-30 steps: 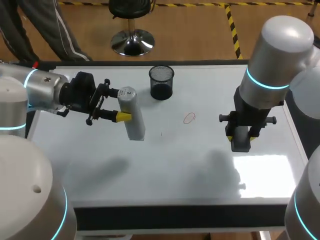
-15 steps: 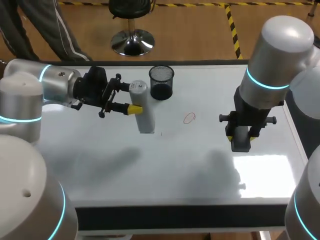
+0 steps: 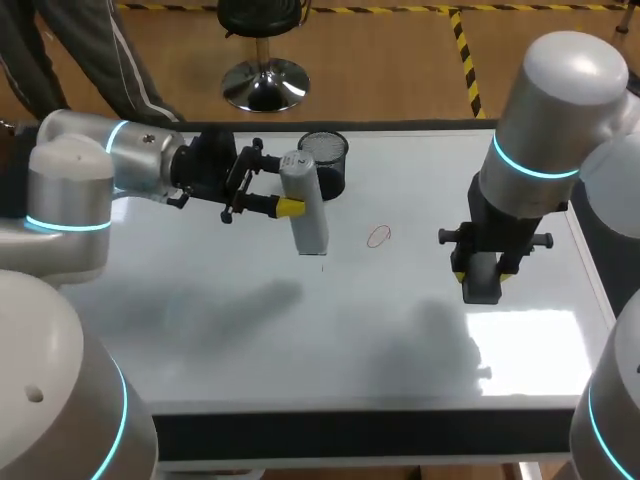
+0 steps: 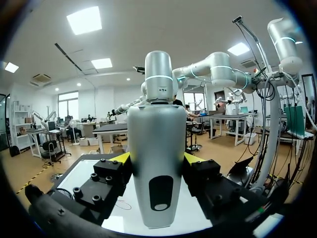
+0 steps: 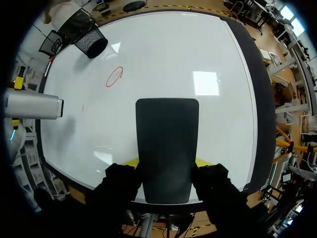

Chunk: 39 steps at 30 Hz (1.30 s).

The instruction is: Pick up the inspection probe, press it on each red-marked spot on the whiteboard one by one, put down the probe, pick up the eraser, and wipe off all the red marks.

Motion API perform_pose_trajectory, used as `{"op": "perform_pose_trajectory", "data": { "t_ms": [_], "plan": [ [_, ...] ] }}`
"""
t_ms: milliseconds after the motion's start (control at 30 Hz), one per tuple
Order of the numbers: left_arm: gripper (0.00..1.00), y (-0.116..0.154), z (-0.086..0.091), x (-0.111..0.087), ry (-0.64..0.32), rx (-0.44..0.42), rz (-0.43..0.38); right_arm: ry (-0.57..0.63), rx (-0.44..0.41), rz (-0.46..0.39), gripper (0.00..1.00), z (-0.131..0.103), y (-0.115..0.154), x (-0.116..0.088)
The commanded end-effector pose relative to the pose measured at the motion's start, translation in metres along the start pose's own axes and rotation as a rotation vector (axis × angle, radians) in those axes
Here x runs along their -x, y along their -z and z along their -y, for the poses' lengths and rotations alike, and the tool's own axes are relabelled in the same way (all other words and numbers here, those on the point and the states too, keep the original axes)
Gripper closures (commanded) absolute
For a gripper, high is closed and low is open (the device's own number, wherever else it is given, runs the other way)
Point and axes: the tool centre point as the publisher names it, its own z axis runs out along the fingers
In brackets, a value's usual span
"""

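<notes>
left gripper (image 3: pixel 293 186) clamps the probe (image 3: pixel 309 222) near the whiteboard's (image 3: pixel 300 330) far edge. right gripper (image 3: pixel 482 275) clamps the eraser (image 3: pixel 482 290) toward its right edge.

We recorded the grey cylindrical probe (image 3: pixel 306 212) upright over the whiteboard (image 3: pixel 330 330), left of one red oval mark (image 3: pixel 378 236). The dark rectangular eraser (image 3: pixel 482 278) was over its right side.

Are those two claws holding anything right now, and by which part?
The left gripper grips the grey probe by its upper part; the right gripper grips the dark eraser by its top end.
</notes>
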Motion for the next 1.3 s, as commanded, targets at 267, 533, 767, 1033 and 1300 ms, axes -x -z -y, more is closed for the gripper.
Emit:
{"op": "perform_pose_trajectory", "data": {
  "t_ms": [267,533,767,1033,1300],
  "plan": [
    [1.0,-0.028,-0.007,0.027,0.013,-0.019,-0.012,0.001,0.0,-0.002,1.0,0.0,0.0,0.001],
    [1.0,-0.044,-0.007,0.038,0.026,0.025,0.008,0.001,0.0,-0.002,1.0,0.0,0.0,0.001],
    [1.0,-0.057,-0.008,0.048,0.032,0.021,0.014,0.001,0.0,-0.002,1.0,0.0,0.0,0.001],
    [1.0,-0.069,-0.015,0.058,0.036,0.007,0.017,0.001,0.0,-0.002,1.0,0.0,0.0,0.001],
    [1.0,-0.076,-0.027,0.069,0.047,-0.004,0.022,0.001,0.0,-0.002,1.0,0.0,0.0,0.001]
  ]
}}
